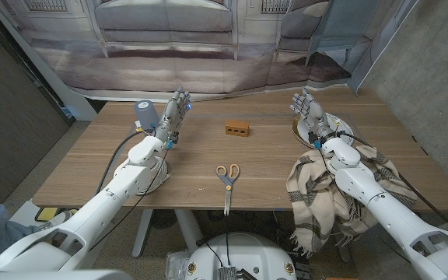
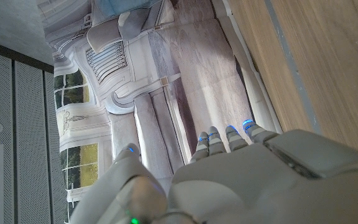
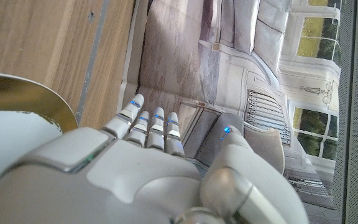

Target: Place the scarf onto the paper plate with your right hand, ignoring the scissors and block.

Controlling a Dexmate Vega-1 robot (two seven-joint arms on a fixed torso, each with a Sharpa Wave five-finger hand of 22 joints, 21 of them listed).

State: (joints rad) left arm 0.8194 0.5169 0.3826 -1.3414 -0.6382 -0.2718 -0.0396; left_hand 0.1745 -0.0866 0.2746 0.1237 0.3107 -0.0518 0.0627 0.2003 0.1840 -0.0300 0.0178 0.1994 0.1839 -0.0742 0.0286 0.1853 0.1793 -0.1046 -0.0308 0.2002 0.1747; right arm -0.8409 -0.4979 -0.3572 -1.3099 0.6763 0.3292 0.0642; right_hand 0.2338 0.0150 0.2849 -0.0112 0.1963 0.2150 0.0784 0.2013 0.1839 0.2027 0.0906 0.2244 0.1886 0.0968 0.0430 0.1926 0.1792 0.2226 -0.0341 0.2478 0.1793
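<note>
Both white robot arms are reaching forward over the bench, hands raised and holding nothing.

The left hand (image 1: 174,113) is standing on its edge with grey fingers extended and close together, pointing away from the robot. The right hand (image 1: 309,113) is likewise standing upright, its fingers (image 3: 146,127) straight and slightly apart, with blue lights glowing near the fingertips.

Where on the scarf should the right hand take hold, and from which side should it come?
Judging by its pose, grip the bunched folds of the scarf on the table, near its far edge, coming from above. The near part hangs over the table's front edge, so it is harder to reach. The right hand is open above the paper plate, just beyond the scarf.
</note>
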